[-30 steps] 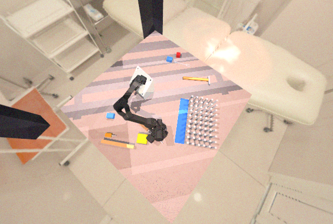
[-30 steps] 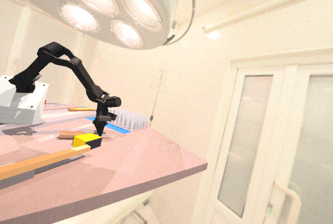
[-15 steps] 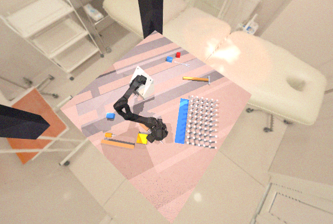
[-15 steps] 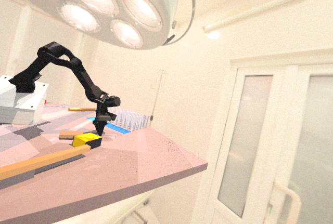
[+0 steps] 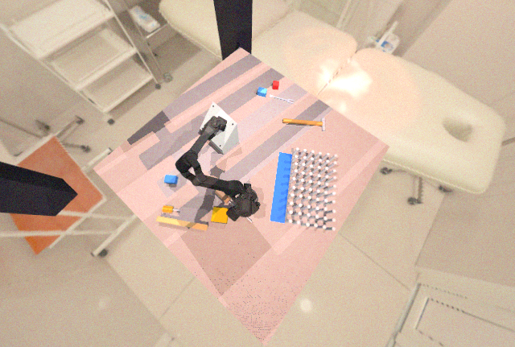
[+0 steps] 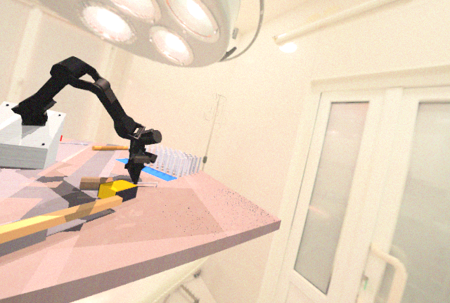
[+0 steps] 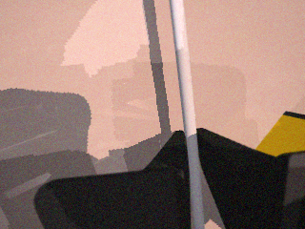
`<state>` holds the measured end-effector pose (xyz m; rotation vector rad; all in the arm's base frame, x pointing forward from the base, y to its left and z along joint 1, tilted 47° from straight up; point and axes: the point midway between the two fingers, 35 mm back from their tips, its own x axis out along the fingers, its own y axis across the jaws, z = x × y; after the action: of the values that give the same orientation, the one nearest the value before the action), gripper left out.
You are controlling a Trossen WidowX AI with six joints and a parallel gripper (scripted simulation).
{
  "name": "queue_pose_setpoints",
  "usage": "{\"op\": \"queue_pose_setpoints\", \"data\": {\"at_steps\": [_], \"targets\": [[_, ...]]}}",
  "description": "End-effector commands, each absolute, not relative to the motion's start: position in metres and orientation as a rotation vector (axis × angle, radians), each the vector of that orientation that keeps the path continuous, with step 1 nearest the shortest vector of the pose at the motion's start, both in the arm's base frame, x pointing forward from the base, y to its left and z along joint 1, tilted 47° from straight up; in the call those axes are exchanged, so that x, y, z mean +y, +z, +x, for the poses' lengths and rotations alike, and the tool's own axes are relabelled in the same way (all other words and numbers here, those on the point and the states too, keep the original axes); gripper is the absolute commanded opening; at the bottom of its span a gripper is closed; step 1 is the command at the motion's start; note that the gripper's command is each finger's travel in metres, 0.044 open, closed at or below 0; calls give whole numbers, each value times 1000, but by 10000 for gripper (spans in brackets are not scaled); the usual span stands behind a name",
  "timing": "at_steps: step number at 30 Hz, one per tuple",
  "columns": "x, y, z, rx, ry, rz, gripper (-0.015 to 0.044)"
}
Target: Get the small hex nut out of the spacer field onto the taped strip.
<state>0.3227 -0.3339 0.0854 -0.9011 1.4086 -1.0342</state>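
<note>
My gripper is shut on the thin metal shaft of a tool with a brown wooden handle. The shaft runs past the fingertips to a small bent end in the exterior view, low over the table. The handle shows partly beside the hand in the top view. The standing metal spacers form an upright field to the right in the top view. The blue taped strip lies along their near side, between them and my hand. I cannot make out the nut.
A yellow block sits close beside the gripper. A long wooden bar and an orange-handled tool lie beyond it. A hammer, a fork-like tool and a red cube are farther back.
</note>
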Motion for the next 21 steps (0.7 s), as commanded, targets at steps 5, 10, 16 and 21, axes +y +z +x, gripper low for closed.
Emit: {"op": "queue_pose_setpoints", "data": {"at_steps": [5,10,16,21], "targets": [[-334,85,323,1408,-1035,-903,105],[-334,85,323,1408,-1035,-903,236],[-334,85,323,1408,-1035,-903,394],[-303,118,331,1403,-1045,-896,440]]}}
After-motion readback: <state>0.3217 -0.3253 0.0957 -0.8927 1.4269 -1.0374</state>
